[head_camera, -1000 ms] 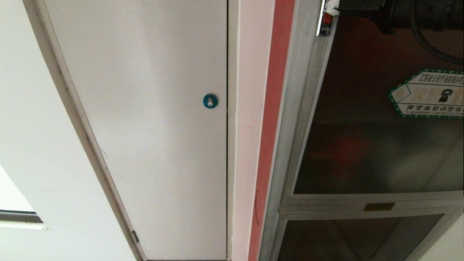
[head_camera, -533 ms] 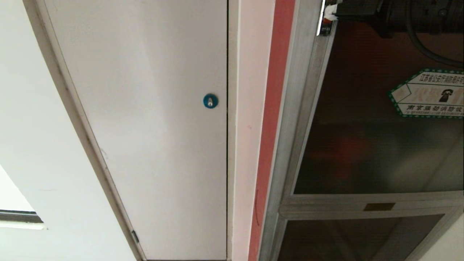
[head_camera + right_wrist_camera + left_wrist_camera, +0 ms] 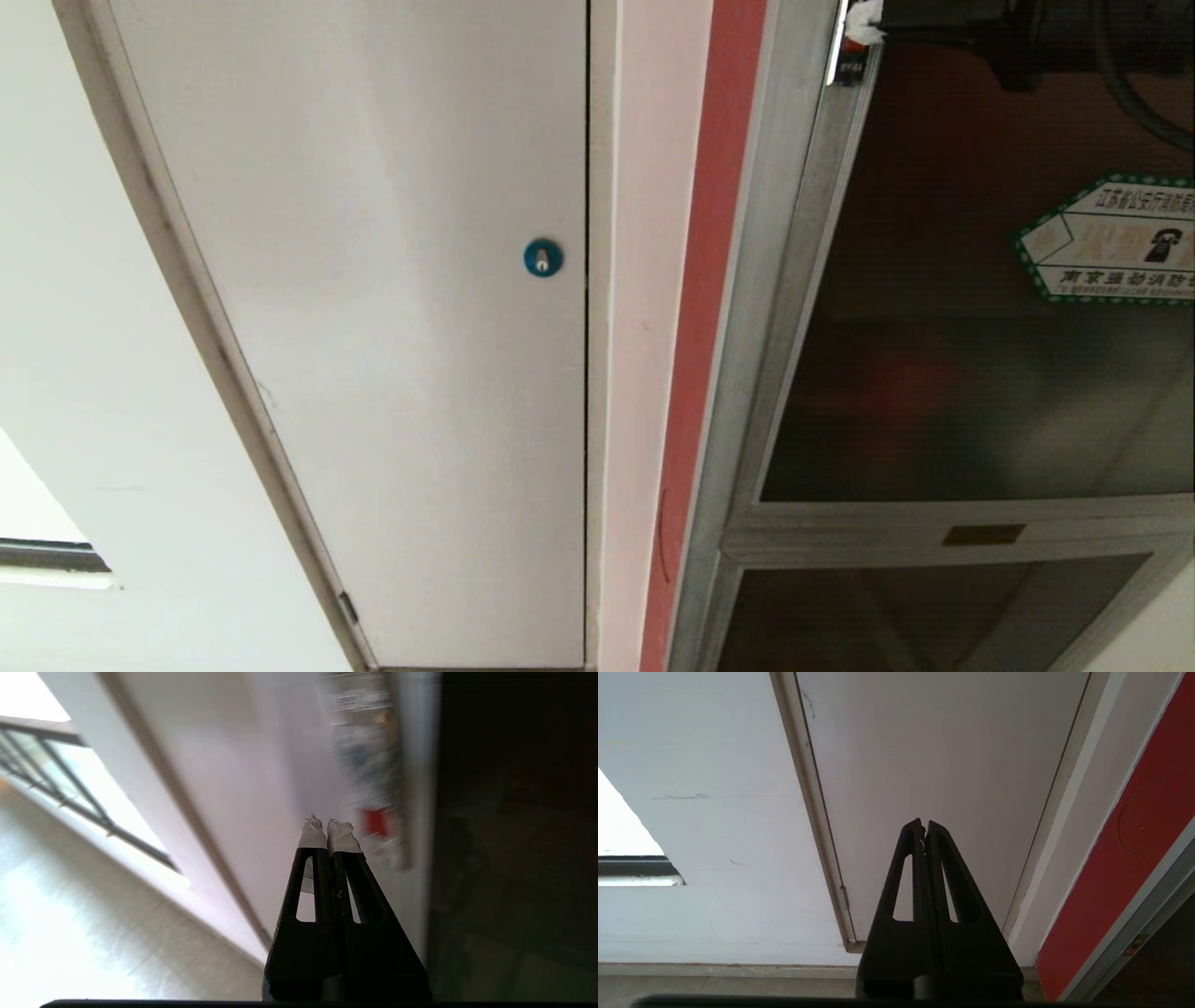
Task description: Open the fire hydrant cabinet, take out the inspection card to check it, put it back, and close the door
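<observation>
Door point(image 3: 980, 308) is where your eye should end up, but start at the far left: you have white wall point(image 3: 84, 355), then the plain white closet door point(image 3: 373, 280) with its blue round lock point(image 3: 542, 257) near its right edge. Your left gripper point(image 3: 924, 828) shows only in its own wrist view, parked in front of that white door with its fingers pressed together and nothing between them. Next to the right comes a pale strip and a red band point(image 3: 705, 280), then the aluminium frame of the fire hydrant cabinet point(image 3: 780, 280). The dark frosted-glass door sits in that frame with a slight gap at its left edge, and it carries the green-bordered hexagonal sticker point(image 3: 1111, 250) at the right edge of the head view. Your right gripper point(image 3: 864, 23), tips wrapped in white tape, is at the door's upper left corner, just beside the small red latch point(image 3: 375, 821); its fingers are closed together and hold nothing. Below sits a smaller dark glass panel point(image 3: 915, 611).
</observation>
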Available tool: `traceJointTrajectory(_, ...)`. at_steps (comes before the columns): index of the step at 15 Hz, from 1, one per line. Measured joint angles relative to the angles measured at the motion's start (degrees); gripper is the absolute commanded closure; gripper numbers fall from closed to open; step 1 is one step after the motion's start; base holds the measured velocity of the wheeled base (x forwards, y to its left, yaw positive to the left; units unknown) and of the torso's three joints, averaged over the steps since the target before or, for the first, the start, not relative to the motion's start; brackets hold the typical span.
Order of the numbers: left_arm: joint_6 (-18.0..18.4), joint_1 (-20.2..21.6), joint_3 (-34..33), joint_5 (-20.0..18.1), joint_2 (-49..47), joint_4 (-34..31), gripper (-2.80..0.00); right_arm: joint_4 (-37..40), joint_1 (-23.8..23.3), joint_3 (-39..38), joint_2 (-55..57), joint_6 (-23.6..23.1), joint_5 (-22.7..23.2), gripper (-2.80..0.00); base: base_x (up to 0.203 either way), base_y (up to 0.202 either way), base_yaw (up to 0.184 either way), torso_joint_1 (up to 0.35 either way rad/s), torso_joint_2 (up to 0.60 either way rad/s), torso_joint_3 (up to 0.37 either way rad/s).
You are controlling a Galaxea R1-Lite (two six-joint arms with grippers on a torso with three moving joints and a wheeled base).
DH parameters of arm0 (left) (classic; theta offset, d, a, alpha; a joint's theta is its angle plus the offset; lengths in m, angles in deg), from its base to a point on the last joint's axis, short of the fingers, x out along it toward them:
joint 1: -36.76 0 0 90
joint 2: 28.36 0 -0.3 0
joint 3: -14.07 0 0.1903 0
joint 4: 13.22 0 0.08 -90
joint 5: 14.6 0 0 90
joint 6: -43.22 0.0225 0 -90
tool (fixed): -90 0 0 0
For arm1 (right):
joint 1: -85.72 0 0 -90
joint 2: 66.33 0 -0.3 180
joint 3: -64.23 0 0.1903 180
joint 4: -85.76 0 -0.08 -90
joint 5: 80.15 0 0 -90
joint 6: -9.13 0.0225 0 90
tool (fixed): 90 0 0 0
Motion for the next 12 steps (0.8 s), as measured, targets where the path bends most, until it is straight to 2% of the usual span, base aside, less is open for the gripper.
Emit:
traceJointTrajectory(6, 0.0, 0.0, 0.0, 0.0, 0.0, 0.0, 0.00, 2.8, 5.5, -5.9, -10.8, 3.0, -0.2, 0.00, 0.000, 0.000, 0.000, 0.000, 0.00, 0.000)
traceJointTrajectory(12, 0.0, 0.0, 0.0, 0.0, 0.0, 0.0, 0.00, 5.8, 5.9, -17.0, -24.3, 4.8, -0.6, 0.00, 0.000, 0.000, 0.000, 0.000, 0.00, 0.000)
